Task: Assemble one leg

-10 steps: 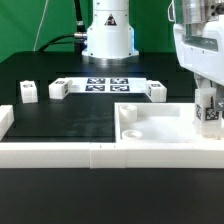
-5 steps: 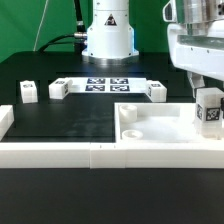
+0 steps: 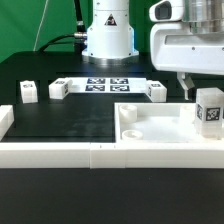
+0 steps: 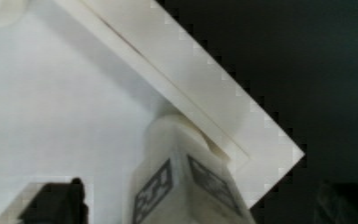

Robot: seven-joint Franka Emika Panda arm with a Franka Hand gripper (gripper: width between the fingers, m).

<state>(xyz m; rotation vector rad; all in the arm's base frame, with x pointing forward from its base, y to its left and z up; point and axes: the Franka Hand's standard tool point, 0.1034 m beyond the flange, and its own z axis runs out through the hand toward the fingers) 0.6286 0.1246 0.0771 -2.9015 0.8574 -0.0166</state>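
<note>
The arm reaches down from above over the corner of the large white tray piece (image 3: 150, 140) that lies on the exterior view's right. Its wrist is held vertical and its white hand block sits high over that corner. The gripper (image 3: 203, 88) hangs just above the tray and grips nothing: its jaws stand wide.

In the exterior view one finger (image 3: 184, 86) points straight down just beside the leg (image 3: 210, 108), on the exterior view's left of it, with a clear gap between them. The other finger is cut off by the picture's edge.

The leg stands upright on that same tray corner, free of the gripper, with its black-and-white tag facing the exterior camera. Whether its foot sits in a corner hole cannot be told.

The wrist view looks down on the leg's top, which rises from the tray's white surface close to the tray's edge. One dark fingertip (image 4: 51, 200) stands off to the side, apart from the leg.

Beyond the tray's far edge stands another small post (image 3: 155, 91), and past it lies the marker board (image 3: 105, 84).
</note>
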